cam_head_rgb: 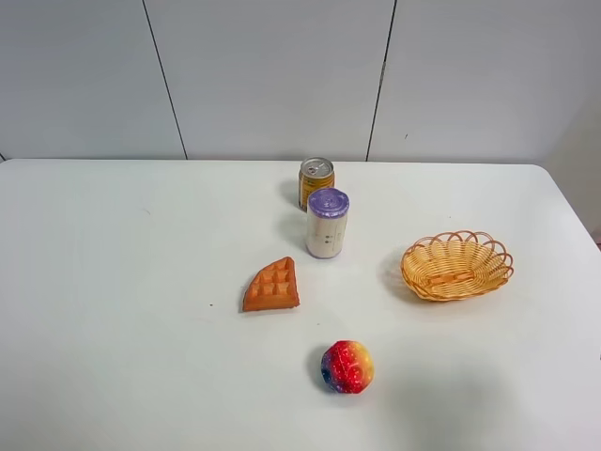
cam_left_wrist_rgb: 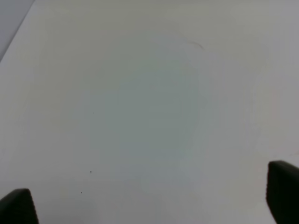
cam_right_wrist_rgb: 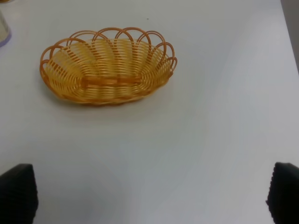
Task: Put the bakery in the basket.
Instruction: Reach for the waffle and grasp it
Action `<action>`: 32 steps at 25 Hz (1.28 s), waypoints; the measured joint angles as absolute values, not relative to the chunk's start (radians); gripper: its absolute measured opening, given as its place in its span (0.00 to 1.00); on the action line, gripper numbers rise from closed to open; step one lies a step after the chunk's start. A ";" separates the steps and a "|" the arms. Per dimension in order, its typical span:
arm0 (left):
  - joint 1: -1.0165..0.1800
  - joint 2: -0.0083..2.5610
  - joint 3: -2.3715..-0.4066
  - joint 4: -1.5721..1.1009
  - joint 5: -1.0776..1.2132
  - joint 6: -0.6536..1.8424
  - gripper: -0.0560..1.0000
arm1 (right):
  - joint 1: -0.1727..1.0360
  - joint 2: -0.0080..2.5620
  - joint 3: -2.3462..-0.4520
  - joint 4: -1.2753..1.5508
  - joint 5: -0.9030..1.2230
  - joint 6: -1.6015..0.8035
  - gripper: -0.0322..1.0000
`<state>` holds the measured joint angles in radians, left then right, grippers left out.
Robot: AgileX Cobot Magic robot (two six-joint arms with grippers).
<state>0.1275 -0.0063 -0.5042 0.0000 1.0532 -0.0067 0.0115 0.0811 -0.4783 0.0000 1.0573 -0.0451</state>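
At the near side, the left tool (cam_left_wrist_rgb: 149, 201) hangs over bare white bench (cam_head_rgb: 113, 282). Its jaws are spread wide: the two dark fingertips (cam_left_wrist_rgb: 17, 206) sit far apart with only bench surface between them. That wrist view is soft, so the faint mark farther along the surface may be a scuff, but I cannot tell. The right tool (cam_right_wrist_rgb: 150, 193) is also spread wide and grips nothing; its black fingertips (cam_right_wrist_rgb: 17, 192) flank a stretch of bare bench.

Nearest of the loose things is a ball (cam_head_rgb: 346, 366) in red, yellow and blue, a little right of the middle. Farther in and to its left lies the waffle wedge (cam_head_rgb: 271, 286), orange-brown, flat on the bench with its grid of square dents facing up. Its point aims toward the near right and its curved edge faces far left. It touches nothing and is well apart from both tools.

To the right, at about the same depth, sits the basket (cam_head_rgb: 457, 265), a shallow oval of tan-yellow wicker with a looped rim. The waffle wedge is not in it; open bench separates them. In the right wrist view the basket (cam_right_wrist_rgb: 107, 65) lies ahead of the right tool, beyond its fingertips and clear of them, with the bare weave of its floor showing.

Farther back, between waffle wedge and basket, stands a white can (cam_head_rgb: 327, 223) with a purple lid, upright. Just behind it, slightly to the left, stands a gold can (cam_head_rgb: 316, 181) with a silver top, also upright. Beyond the far edge of the bench rises a pale panelled wall (cam_head_rgb: 272, 75).
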 joint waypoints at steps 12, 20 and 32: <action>0.127 -0.006 -0.504 0.000 1.053 -0.007 0.99 | 0.012 0.081 -0.478 0.000 1.057 -0.045 0.99; 0.127 -0.006 -0.504 0.000 1.053 -0.007 0.99 | 0.012 0.081 -0.478 0.000 1.057 -0.045 0.99; 0.127 -0.006 -0.504 0.005 1.053 -0.007 0.99 | 0.077 0.366 -0.650 0.015 1.051 -0.074 0.99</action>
